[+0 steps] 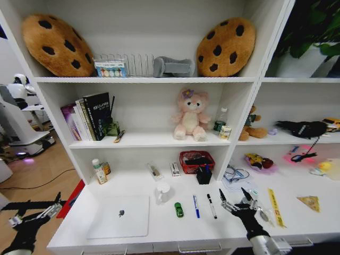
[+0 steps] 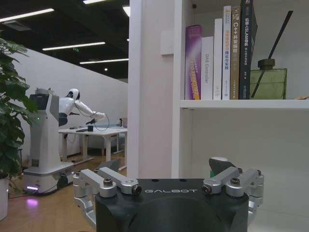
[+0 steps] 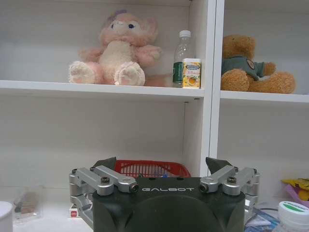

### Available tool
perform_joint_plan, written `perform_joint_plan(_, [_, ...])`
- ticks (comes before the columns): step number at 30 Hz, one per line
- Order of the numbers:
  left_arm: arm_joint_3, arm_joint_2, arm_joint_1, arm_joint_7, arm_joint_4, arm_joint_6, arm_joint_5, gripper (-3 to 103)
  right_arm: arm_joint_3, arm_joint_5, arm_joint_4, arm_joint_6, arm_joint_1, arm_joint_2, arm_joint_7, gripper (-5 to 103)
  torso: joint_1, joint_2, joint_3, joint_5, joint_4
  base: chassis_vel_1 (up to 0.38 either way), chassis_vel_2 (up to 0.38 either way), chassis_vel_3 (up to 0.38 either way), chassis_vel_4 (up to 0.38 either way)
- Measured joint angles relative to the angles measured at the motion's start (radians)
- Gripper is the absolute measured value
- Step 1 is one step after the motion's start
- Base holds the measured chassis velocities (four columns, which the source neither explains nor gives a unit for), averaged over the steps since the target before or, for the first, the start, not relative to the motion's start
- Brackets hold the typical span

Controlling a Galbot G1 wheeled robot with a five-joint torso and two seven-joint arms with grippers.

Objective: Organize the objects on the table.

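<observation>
Nothing is grasped yet. On the long white desk point(image 1: 159, 186), the closed silver laptop point(image 1: 120, 216) lies near the front edge, then the tiny green toy car, blue pen point(image 1: 196, 206) and black pen. The right gripper point(image 1: 234, 201) hovers spread just beside the black pen, probably its target; the left gripper point(image 1: 34, 211) hangs spread off the left end. Pad tips are visible in both wrist views.

"GALBOT" on both claw mounts; perhaps "C++" on a book spine point(image 2: 235, 53)
</observation>
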Motion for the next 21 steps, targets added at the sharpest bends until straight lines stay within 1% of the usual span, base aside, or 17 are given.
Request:
perform_joint_plan(6, [0.003,0.001,0.000,0.000,0.000,0.001,0.002,100,-0.038,0.019,0.003,0.010,-0.014,0.006,-0.026,100,0.000,0.000,0.000,0.0000,0.0000,0.000,0.000,0.000,0.000])
perform_joint_plan(7, [0.003,0.001,0.000,0.000,0.000,0.001,0.002,100,-0.044,0.017,0.003,0.014,-0.018,0.006,-0.030,100,0.000,0.000,0.000,0.0000,0.0000,0.000,0.000,0.000,0.000])
perform_joint_plan(8, [0.004,0.002,0.000,0.000,0.000,0.001,0.003,100,-0.071,-0.003,-0.002,0.034,-0.034,0.011,-0.049,100,0.000,0.000,0.000,-0.0001,0.0000,0.000,0.000,0.000,0.000])
perform_joint_plan(9, [0.004,0.002,0.000,0.000,0.000,0.001,0.003,100,-0.071,-0.003,-0.002,0.034,-0.034,0.011,-0.049,100,0.000,0.000,0.000,-0.0001,0.0000,0.000,0.000,0.000,0.000])
perform_joint_plan(11, [0.005,0.002,0.000,0.000,0.000,0.002,0.004,100,-0.113,-0.065,-0.028,0.066,-0.051,0.022,-0.068,100,0.000,0.000,0.000,-0.0001,-0.0001,0.000,0.000,0.000,0.000])
perform_joint_plan(12, [0.005,0.002,0.000,0.000,0.000,0.002,0.004,100,-0.113,-0.065,-0.028,0.066,-0.051,0.022,-0.068,100,0.000,0.000,0.000,-0.0001,-0.0001,0.000,0.000,0.000,0.000])
perform_joint_plan(14, [0.006,0.002,0.000,0.000,0.000,0.002,0.005,100,-0.162,-0.127,-0.068,0.084,-0.058,0.034,-0.070,100,0.000,0.000,0.000,0.0001,-0.0001,0.000,0.000,0.000,0.000])
perform_joint_plan(15, [0.006,0.002,0.000,0.000,0.000,0.002,0.005,100,-0.162,-0.127,-0.068,0.084,-0.058,0.034,-0.070,100,0.000,0.000,0.000,0.0001,-0.0001,0.000,0.000,0.000,0.000])
perform_joint_plan(17, [0.006,0.003,0.000,0.000,0.000,0.002,0.005,100,-0.214,-0.174,-0.115,0.088,-0.058,0.035,-0.067,100,0.000,0.000,0.000,0.0002,-0.0001,0.000,0.000,0.000,0.000])
perform_joint_plan(18, [0.006,0.003,0.000,0.000,0.000,0.002,0.005,100,-0.214,-0.174,-0.115,0.088,-0.058,0.035,-0.067,100,0.000,0.000,0.000,0.0002,-0.0001,0.000,0.000,0.000,0.000])
perform_joint_plan(20, [0.007,0.003,0.000,0.000,0.000,0.003,0.006,100,-0.263,-0.217,-0.158,0.092,-0.046,0.014,-0.066,100,0.000,0.000,0.000,0.0001,-0.0001,0.000,0.000,0.000,0.000])
perform_joint_plan(21, [0.007,0.003,0.000,0.000,0.000,0.003,0.006,100,-0.263,-0.217,-0.158,0.092,-0.046,0.014,-0.066,100,0.000,0.000,0.000,0.0001,-0.0001,0.000,0.000,0.000,0.000])
